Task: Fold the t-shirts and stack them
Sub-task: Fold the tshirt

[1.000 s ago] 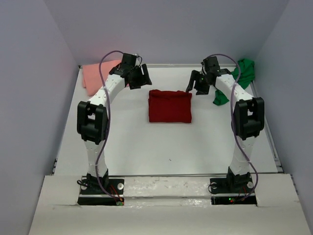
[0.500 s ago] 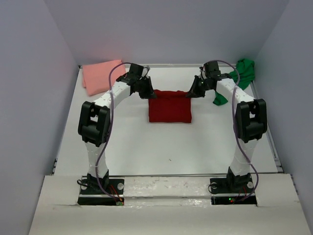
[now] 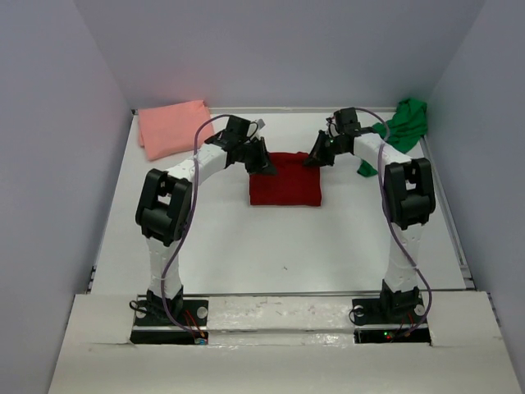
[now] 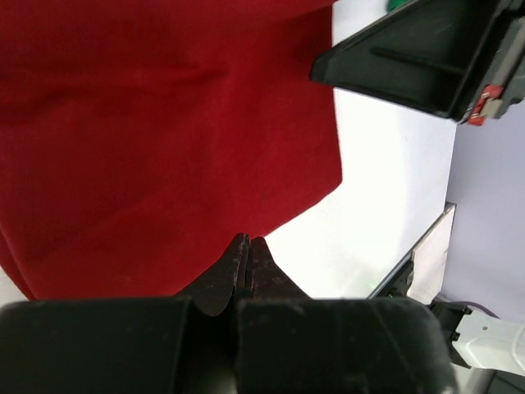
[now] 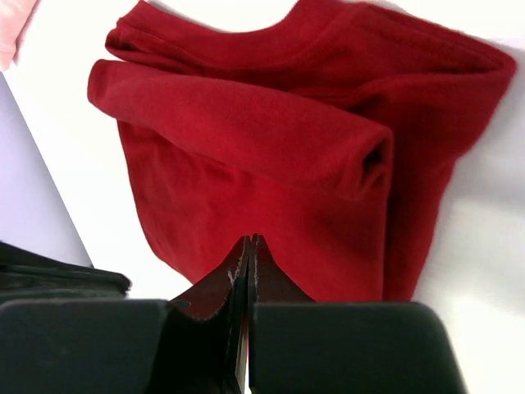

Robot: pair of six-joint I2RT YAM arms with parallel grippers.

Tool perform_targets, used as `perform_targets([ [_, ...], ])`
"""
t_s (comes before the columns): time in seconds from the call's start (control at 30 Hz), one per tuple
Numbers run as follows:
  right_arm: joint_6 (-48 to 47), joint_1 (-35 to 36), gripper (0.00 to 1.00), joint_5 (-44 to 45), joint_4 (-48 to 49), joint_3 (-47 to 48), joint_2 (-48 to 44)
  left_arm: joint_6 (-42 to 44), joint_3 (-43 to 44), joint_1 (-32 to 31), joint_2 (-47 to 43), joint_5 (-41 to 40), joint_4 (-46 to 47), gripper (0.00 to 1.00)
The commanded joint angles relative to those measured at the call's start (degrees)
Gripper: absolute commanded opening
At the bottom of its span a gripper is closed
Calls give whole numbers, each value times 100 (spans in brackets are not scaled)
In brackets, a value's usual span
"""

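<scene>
The dark red t-shirt (image 3: 285,179) lies folded into a rectangle in the middle of the table. My left gripper (image 3: 264,162) is at its far left corner and my right gripper (image 3: 314,156) at its far right corner. In the left wrist view the left gripper (image 4: 248,240) is shut, its tips together at the edge of the red cloth (image 4: 164,123), with nothing visible between them. The right gripper (image 5: 249,238) is shut the same way over the folded red shirt (image 5: 271,164). The salmon pink t-shirt (image 3: 172,127) lies at the back left. The green t-shirt (image 3: 402,127) lies crumpled at the back right.
The white table (image 3: 246,238) is enclosed by grey walls on three sides, with a raised rim along its left and right edges. Both arm bases stand at the near edge. The right gripper's black body (image 4: 426,49) shows at the top of the left wrist view.
Both grippers have shut and come down and inward from behind the red shirt to its two far corners. The shirts have not moved.
</scene>
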Motion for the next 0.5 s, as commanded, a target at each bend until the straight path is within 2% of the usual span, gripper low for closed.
perform_targets([
  [0.0, 115, 205, 0, -215, 392, 381, 205, -134, -257, -61, 83, 278, 0, 0],
  [0.47, 308, 495, 0, -470, 366, 891, 619, -37, -223, -69, 857, 14, -545, 0],
])
